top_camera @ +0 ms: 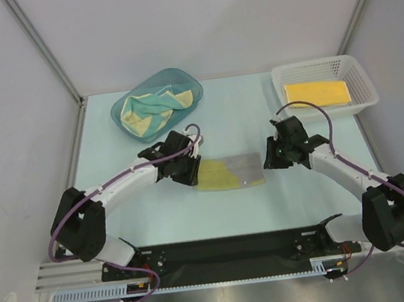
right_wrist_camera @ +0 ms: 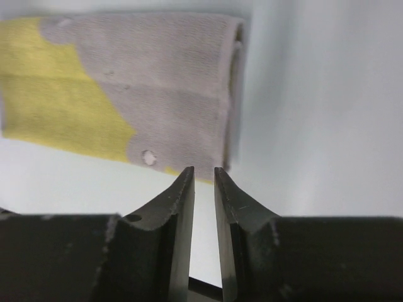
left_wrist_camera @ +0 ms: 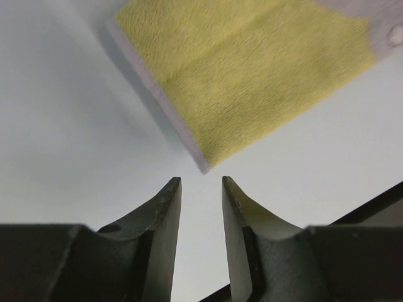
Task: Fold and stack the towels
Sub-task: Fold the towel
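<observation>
We saw the left arm (top_camera: 128,180) reaching from its base at the near left side over the table (top_camera: 246,116) toward the middle. It was bent at a black joint close to the left wall, and the forearm lay low. The left gripper (top_camera: 194,174) pointed to the right and stood just beside the left end of the folded towel (top_camera: 231,172). In the left wrist view its fingers (left_wrist_camera: 165,217) were clearly apart, with only bare table between them. It grasped nothing, and a corner of the towel lay just ahead of the tips.

The right arm (top_camera: 344,167) mirrored this pose from the near right side. The right gripper (top_camera: 269,162) pointed to the left, just beside the right end of the same towel. In the right wrist view its fingers (right_wrist_camera: 181,207) kept only a narrow gap, and this gap was also empty. The towel's edge lay just beyond the tips, and we could not tell if they touched it.

The folded towel lay flat on the table between the two grippers, olive-yellow on its left part and grey on its right part.

At the far left, the teal tub (top_camera: 178,76) held crumpled towels (top_camera: 154,109), cream with teal and yellow. At the far right, the white mesh basket (top_camera: 361,81) held one yellow towel (top_camera: 317,93), folded flat.
</observation>
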Available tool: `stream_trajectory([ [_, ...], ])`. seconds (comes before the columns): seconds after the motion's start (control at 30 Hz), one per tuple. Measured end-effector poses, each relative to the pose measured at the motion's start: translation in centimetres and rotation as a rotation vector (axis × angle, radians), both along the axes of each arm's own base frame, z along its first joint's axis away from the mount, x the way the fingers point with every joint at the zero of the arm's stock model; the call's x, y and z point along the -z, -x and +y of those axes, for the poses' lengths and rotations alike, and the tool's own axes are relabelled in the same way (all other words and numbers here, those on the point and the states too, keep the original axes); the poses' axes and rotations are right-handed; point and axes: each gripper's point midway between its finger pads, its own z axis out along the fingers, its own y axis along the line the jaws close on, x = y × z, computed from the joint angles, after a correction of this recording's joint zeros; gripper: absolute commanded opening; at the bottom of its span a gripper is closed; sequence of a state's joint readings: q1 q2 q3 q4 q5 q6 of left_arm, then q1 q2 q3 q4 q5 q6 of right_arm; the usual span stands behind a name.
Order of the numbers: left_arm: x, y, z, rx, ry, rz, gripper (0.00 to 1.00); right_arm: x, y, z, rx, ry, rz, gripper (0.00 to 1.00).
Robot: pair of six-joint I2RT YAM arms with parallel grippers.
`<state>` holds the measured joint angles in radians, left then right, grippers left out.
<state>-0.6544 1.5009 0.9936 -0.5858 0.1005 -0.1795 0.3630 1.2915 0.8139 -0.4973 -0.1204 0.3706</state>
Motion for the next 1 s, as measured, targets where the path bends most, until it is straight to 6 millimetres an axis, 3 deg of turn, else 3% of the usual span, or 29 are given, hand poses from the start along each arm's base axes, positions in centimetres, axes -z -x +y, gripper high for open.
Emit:
stream_trajectory([
  [0.1, -1.3, -0.6, -1.6, -0.031, 0.096, -0.028, 0.36, -0.6, -0.4, 1.2, -0.007, -0.070, -0.019, 0.23],
  [0.2, -1.2, -0.8, -2.6, -0.061, 0.167, -0.037, 0.36, 0.4, -0.4, 1.7, -0.006, -0.096, -0.011, 0.23],
  [0.4, 3.5, 0.8, -1.7, -0.158, 0.135, 0.066, 0.33, 4.5, 1.0, 1.2, 0.003, -0.060, 0.079, 0.23],
  [0.5, 5.5, 1.7, -1.0, -0.190, 0.100, 0.119, 0.33, 5.2, 1.2, 0.9, 0.010, -0.044, 0.097, 0.22],
  [0.6, 5.2, 1.5, -1.2, -0.211, 0.114, 0.117, 0.41, 5.1, 1.0, 0.6, 0.017, -0.029, 0.087, 0.24],
  [0.7, 4.5, 1.7, -0.9, -0.234, 0.114, 0.116, 0.44, 4.5, 0.7, 0.4, 0.023, -0.016, 0.080, 0.32],
  [0.77, 3.5, 1.6, -0.8, -0.244, 0.113, 0.106, 0.46, 3.7, 0.4, 0.6, 0.018, -0.021, 0.066, 0.43],
  [0.83, 2.2, 0.9, -0.9, -0.253, 0.116, 0.078, 0.46, 2.8, -0.3, 0.8, 0.010, -0.028, 0.040, 0.53],
  [1.0, -0.5, -2.0, -1.8, -0.275, 0.171, 0.005, 0.45, 2.3, -1.7, 1.4, -0.023, -0.044, 0.022, 0.61],
])
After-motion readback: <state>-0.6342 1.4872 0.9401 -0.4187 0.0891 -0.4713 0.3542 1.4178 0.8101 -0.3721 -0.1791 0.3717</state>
